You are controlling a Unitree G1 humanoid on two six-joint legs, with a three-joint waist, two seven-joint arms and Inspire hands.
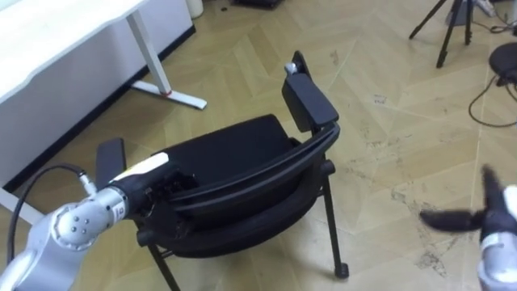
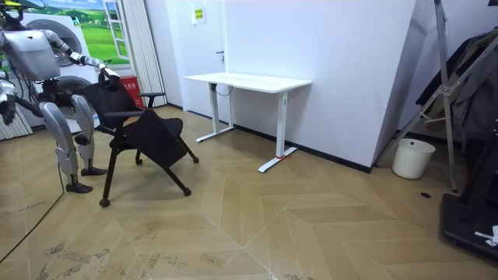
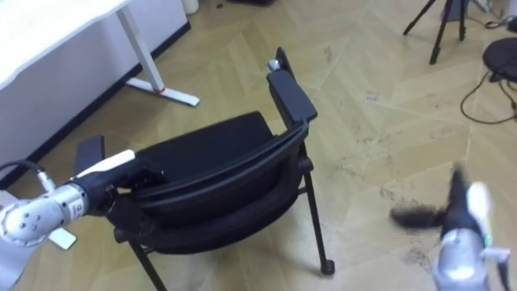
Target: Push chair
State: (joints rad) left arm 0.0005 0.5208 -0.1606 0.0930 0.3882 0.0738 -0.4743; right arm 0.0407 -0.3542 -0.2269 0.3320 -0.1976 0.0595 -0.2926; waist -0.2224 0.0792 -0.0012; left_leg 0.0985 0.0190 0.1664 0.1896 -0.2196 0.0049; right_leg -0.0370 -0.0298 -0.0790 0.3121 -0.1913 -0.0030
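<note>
Left hand (image 1: 152,175) rests on the chair (image 1: 234,153) back — grip unclear; right hand (image 1: 494,217) hangs open, apart. Room view adds the robot standing behind it — desk (image 2: 249,81) beyond.

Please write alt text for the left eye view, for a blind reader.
The robot's left hand rests on the backrest of a black chair; its right hand is open, apart from it, lower right. A white desk stands upper left.

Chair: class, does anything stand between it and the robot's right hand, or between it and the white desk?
Nothing visible does. Bare floor separates the right hand from the chair; the left hand is on its back. Bare floor also lies between chair and white desk.
</note>
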